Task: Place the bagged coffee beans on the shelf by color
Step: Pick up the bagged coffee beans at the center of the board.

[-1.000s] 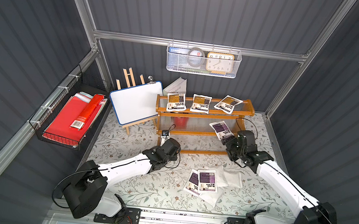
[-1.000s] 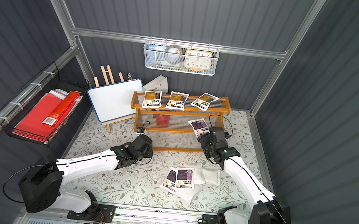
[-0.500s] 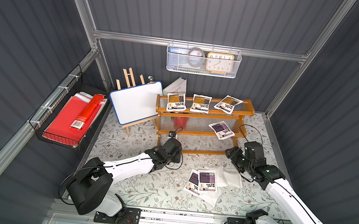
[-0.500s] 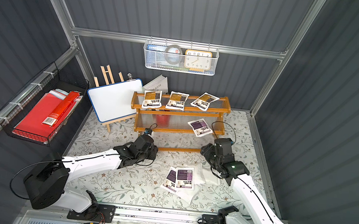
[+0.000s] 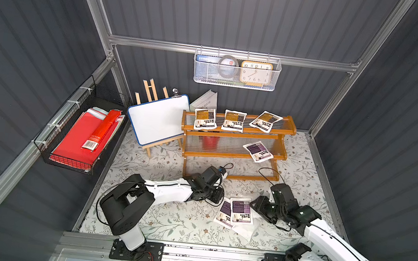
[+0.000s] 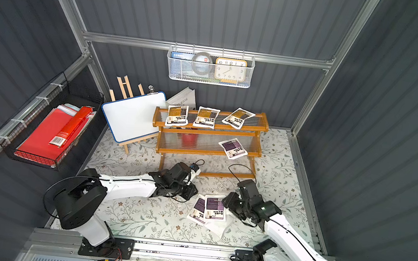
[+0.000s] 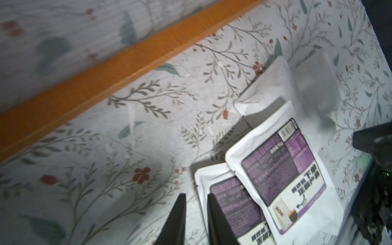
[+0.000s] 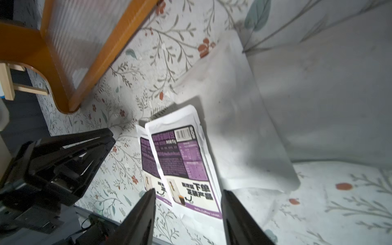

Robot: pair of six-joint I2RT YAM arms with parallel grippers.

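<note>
The shelf carries three orange-brown bagged coffee beans on its top tier and one purple bag on its middle tier. On the floral mat lies a pile: two purple bags face up on several white-backed pouches. My left gripper is at the pile's left edge. Its jaws are a narrow gap apart, and one finger lies over the lower purple bag. My right gripper is open and straddles the near end of the upper purple bag.
A whiteboard on an easel stands left of the shelf, and a book leans behind it. A black wire basket with red folders hangs on the left wall. A white wire basket with a clock hangs on the back wall.
My right gripper let go of the purple bag on the middle tier, came down to the floor pile, and its jaws narrowed. My left gripper moved right to the pile and its jaws closed most of the way.
</note>
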